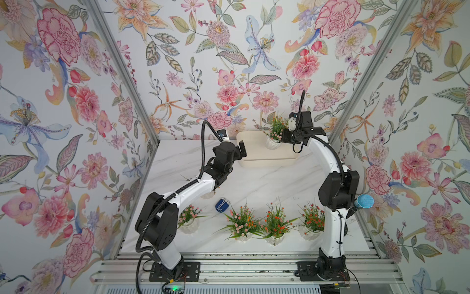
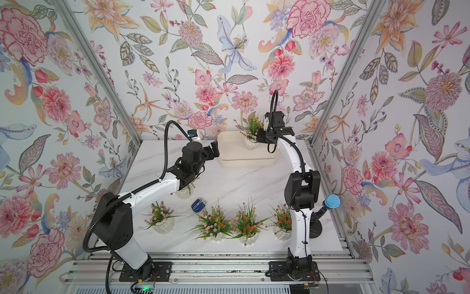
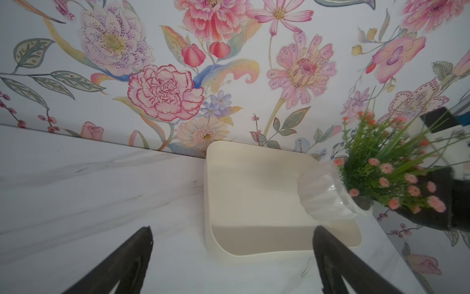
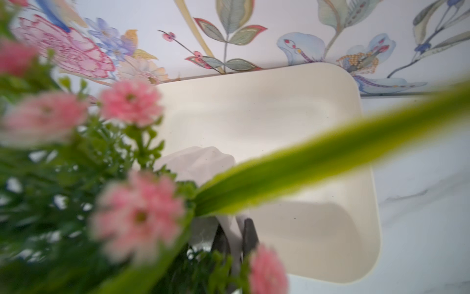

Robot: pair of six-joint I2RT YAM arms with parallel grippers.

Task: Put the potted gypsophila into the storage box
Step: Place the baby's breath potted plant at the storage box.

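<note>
From where I stand, the right gripper is pinched tight on the rim of one potted gypsophila, with one finger inside the pot wall and one outside. It holds the pot over the far right part of the storage box. I can't tell whether the base has touched the box floor. The rest of the box looks bare. The left gripper stands wide and empty just beside the box's left end.

Five more wait on the marble table. Four stand in a near row, from the left-end pot to the right-end pot beside the right arm. A half-hidden pot sits under the left forearm. A small dark-blue gadget lies just behind the row, left of centre.

These look like light things: thin, stiff ribbed pots under a bushy, springy spray. I'd guess they are top-heavy and quick to tip if nudged or set down askew. The sprigs are too soft to carry any weight, and the ribbed sides look smooth enough to slip. The rim seems the only sound place to take hold, as the right gripper has it. That means coming down through the greenery, which will brush the fingers and crowd the wrist camera's view.
</note>
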